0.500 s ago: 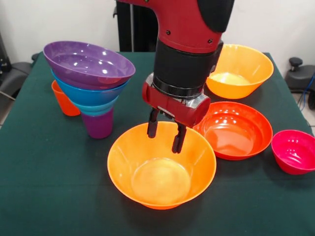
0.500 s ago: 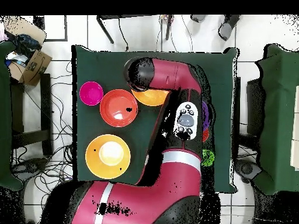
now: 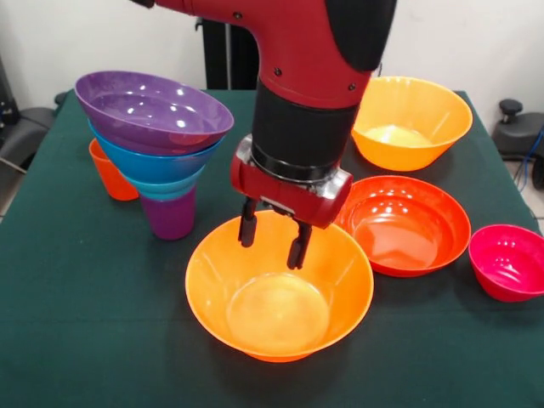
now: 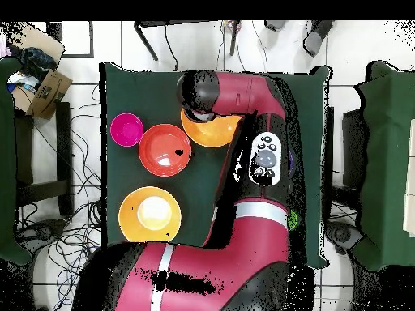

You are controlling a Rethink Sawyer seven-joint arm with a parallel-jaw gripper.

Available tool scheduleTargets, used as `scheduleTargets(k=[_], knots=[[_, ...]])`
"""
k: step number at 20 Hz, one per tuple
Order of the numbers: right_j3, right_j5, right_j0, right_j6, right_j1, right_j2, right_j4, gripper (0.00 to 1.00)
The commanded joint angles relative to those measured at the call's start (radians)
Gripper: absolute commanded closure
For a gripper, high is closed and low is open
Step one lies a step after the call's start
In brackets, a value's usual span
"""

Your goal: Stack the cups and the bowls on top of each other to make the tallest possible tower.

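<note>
My gripper [image 3: 272, 242] is open, its two black fingers [image 3: 248, 229] hanging over the far inner wall of the near large orange bowl [image 3: 279, 289], which rests on the table. Left of it stands the tower: a purple cup [image 3: 170, 214] carrying a teal bowl [image 3: 167, 189], a blue bowl [image 3: 157, 163] and a purple bowl [image 3: 153, 110]. An orange cup [image 3: 110, 174] stands behind the tower. In the overhead view the arm hides the gripper, the tower and part of the orange bowl [image 4: 212, 129]. The green cup is hidden in the front view.
A second large orange bowl [image 3: 412, 119] sits at the far right, a red-orange bowl [image 3: 404, 225] to the right of the gripper, and a magenta bowl [image 3: 508, 262] at the right edge. All rest on a dark green tablecloth [image 3: 85, 323].
The gripper has shifted a little left toward the tower, still over the near orange bowl. The bowls and the tower have not moved.
</note>
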Motion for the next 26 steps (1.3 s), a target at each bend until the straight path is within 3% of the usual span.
scheduleTargets(k=[1, 5, 13, 26], knots=[[-0.161, 0.182, 0.015, -0.285, 0.132, 0.166, -0.066, 0.0], [-0.222, 0.25, 0.021, -0.296, 0.177, 0.198, -0.035, 0.0], [-0.255, 0.32, 0.041, -0.282, 0.195, 0.228, -0.019, 0.0], [-0.277, 0.224, 0.087, -0.186, 0.223, 0.146, -0.083, 0.0]])
